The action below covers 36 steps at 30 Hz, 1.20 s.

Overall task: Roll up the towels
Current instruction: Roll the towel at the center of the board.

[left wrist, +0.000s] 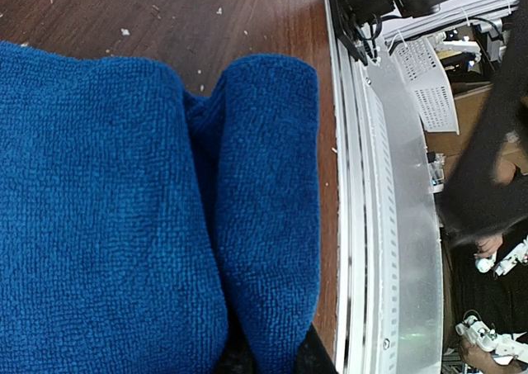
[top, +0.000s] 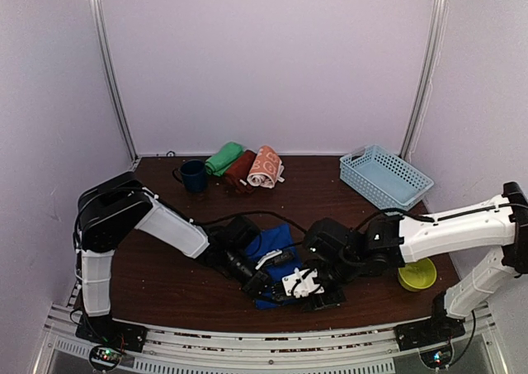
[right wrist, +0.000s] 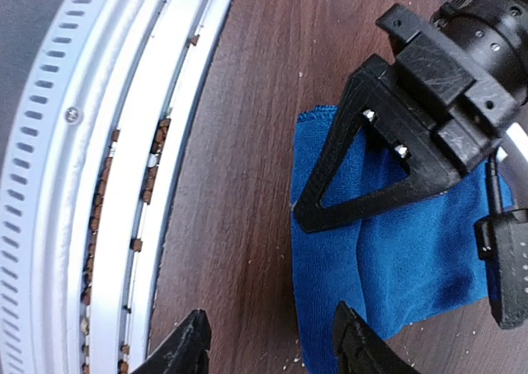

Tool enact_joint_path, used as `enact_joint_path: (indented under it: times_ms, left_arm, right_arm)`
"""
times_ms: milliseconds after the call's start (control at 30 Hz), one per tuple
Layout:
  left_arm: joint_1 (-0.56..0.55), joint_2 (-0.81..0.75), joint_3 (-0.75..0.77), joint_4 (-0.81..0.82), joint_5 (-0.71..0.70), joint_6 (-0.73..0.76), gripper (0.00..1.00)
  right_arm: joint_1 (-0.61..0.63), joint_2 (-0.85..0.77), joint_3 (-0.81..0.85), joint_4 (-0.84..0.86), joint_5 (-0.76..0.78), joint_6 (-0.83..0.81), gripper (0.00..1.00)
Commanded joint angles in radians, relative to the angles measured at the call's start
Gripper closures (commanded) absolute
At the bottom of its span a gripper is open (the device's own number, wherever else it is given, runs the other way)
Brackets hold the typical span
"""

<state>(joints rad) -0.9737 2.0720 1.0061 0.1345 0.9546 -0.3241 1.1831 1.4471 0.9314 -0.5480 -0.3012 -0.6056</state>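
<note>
Blue towel [top: 279,240] lies near the front edge of the dark brown wooden desk [top: 165,287], between the two arms. It is soft and fuzzy, with tiny loops all over. One side is folded over into a fat, round hump next to the flat part. The left pincer [left wrist: 276,359] is narrow and squeezes the end of that hump between its black tips. The right pincer [right wrist: 271,345] is just beside it. Its two black fingers [right wrist: 363,349] are apart, with nothing held between them. Little pale crumbs dot the wood near the towel. A shiny metal rail [right wrist: 99,184] with rows of slots runs along the front of the desk.

At the back, three towels lie rolled up like sausages, side by side: a green towel [top: 224,158], a dark red towel [top: 239,172] and an orange towel [top: 266,167] with white shapes on it. A dark blue mug [top: 194,176] stands just left of them. A pale blue plastic basket [top: 385,177] with holes in its walls sits at the back right. A round yellow-green thing [top: 417,274] lies by the right arm.
</note>
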Motion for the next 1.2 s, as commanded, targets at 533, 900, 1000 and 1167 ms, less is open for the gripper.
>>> enact_joint_path:
  times_ms: [533, 900, 1000, 1167]
  left_arm:
    - [-0.004, 0.06, -0.024, -0.112, -0.1, 0.033, 0.82]
    - [0.105, -0.312, -0.086, -0.282, -0.475, 0.031, 0.57]
    - [0.157, -0.447, -0.125, -0.301, -0.646, 0.025, 0.57]
    - [0.159, -0.619, -0.137, -0.356, -0.907, 0.112, 0.52]
  right_arm:
    - [0.043, 0.261, -0.071, 0.325, 0.278, -0.037, 0.65]
    - [0.034, 0.292, 0.096, -0.037, -0.02, -0.004, 0.93]
    - [0.001, 0.347, 0.163, -0.116, -0.098, 0.022, 0.93]
    - [-0.108, 0.484, 0.291, -0.216, -0.209, 0.036, 0.93]
